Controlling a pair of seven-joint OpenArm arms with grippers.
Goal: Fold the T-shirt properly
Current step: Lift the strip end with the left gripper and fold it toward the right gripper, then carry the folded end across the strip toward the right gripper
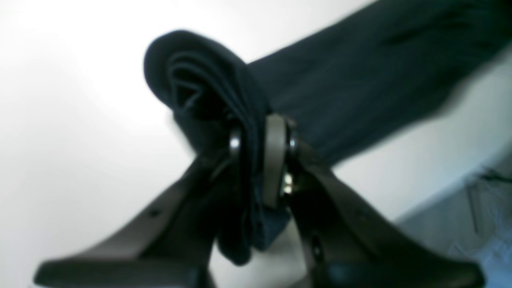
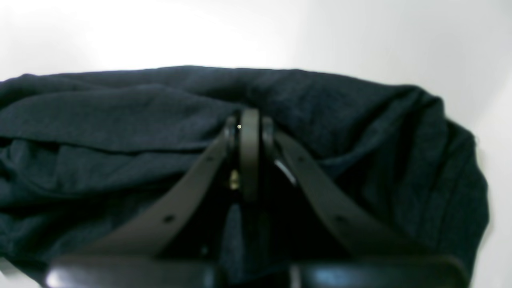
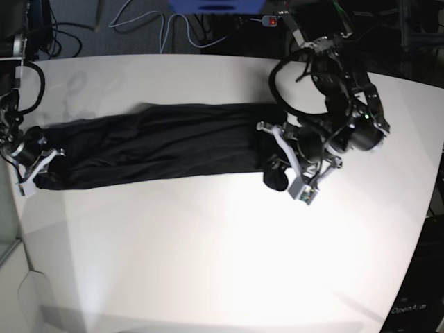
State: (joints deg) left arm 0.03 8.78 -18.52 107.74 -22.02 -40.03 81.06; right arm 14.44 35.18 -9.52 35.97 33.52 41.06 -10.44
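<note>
1. T-shirt (image 3: 159,142): black, thin, faintly shiny, stretched into one long narrow band across the far half of the table (image 3: 222,263), well back from the near edge; wrinkled along its length, no print visible.
2. Table: white, glossy, bright with glare beneath the band's middle; bare surface on the near side of the T-shirt; cables (image 3: 146,21) on the dark floor beyond the far edge.
3. Left arm (image 3: 340,83): black links and looped wiring, over the table at the T-shirt's end on the base view's right.
4. Right arm (image 3: 10,111): at the table's opposite edge, at the T-shirt's other end, mostly cut off by the frame.
5. Left gripper (image 1: 260,160): fingers (image 1: 274,160) pinched together on a bunched, rolled fold of the T-shirt (image 1: 360,80); cloth bulging above the tips and hanging below them, the rest of the garment running away across the table behind. Same gripper in the base view (image 3: 300,177), at the dark lump of cloth at the band's end.
6. Right gripper (image 2: 249,152): fingers (image 2: 250,160) fully closed, a strip of the T-shirt (image 2: 120,120) clamped between them, gathered folds spreading to both sides. Same gripper in the base view (image 3: 35,161), at the band's far end against the table's edge.
</note>
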